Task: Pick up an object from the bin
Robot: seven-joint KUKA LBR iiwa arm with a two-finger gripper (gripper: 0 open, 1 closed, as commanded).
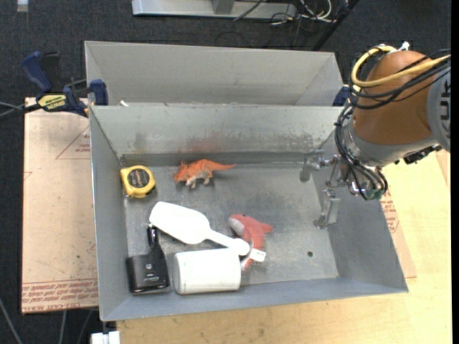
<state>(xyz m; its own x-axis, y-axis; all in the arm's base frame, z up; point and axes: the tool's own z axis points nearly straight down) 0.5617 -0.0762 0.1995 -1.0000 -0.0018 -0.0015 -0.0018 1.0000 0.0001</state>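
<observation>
My gripper (316, 196) hangs over the bare floor at the right side of the bin, its two fingers spread open with nothing between them. The nearest thing is a pink and red plush fish (249, 231), lying to its left near the bin's middle front and apart from the fingers. An orange toy dinosaur (201, 171) stands by the back wall, further left of the gripper.
A white long-handled brush (185, 225) lies left of the fish. A white cylinder (207, 271) and a black handheld device (148, 271) sit at the front left. A yellow tape measure (138, 180) is at the back left. The arm's orange cover overhangs the right rim.
</observation>
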